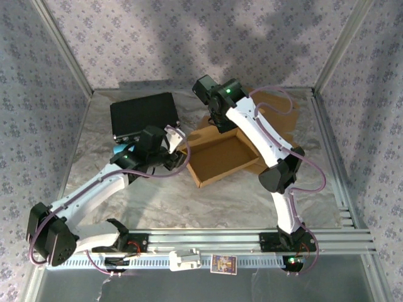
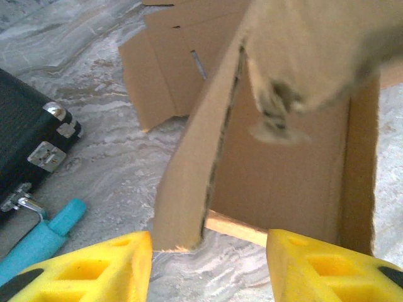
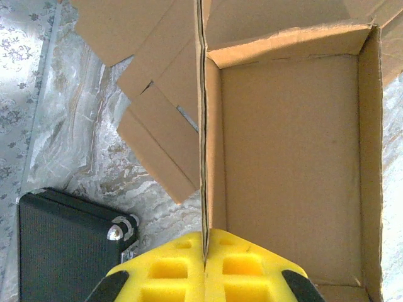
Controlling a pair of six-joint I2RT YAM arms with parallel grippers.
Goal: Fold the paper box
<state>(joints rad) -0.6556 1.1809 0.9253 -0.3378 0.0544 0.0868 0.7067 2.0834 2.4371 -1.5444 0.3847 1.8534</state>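
Yellow foam pads (image 3: 170, 270) of the right end effector (image 3: 204, 238) sit closest to its wrist camera. They are pressed together on an upright side wall of the paper box (image 3: 289, 157). The cut edge of that wall runs straight down between them, so this end effector is clenched on the cardboard. Beside the pinched wall the box's brown floor is in plain view, framed by raised walls on its far and right sides. Outside the wall, unfolded flaps (image 3: 148, 94) lie flat on the desk (image 3: 69, 126), and a black case (image 3: 63, 251) with a metal corner fitting rests near them.

Seen from the left wrist, the left end effector (image 2: 209, 242) is released, its two yellow fingers (image 2: 82, 270) standing wide apart. The near corner of a standing box wall comes down between them and appears to touch neither. A blurred piece of cardboard crosses the upper right of that view. A teal handle (image 2: 47, 233) lies on the desk just beside the black case's latches.

From overhead, the box sits roughly in the middle of the crinkled silver desk, between the two arms and to the right of the black case. A printed card (image 1: 223, 264) and a white piece (image 1: 184, 259) rest by the rail (image 1: 252, 242) at the near edge.
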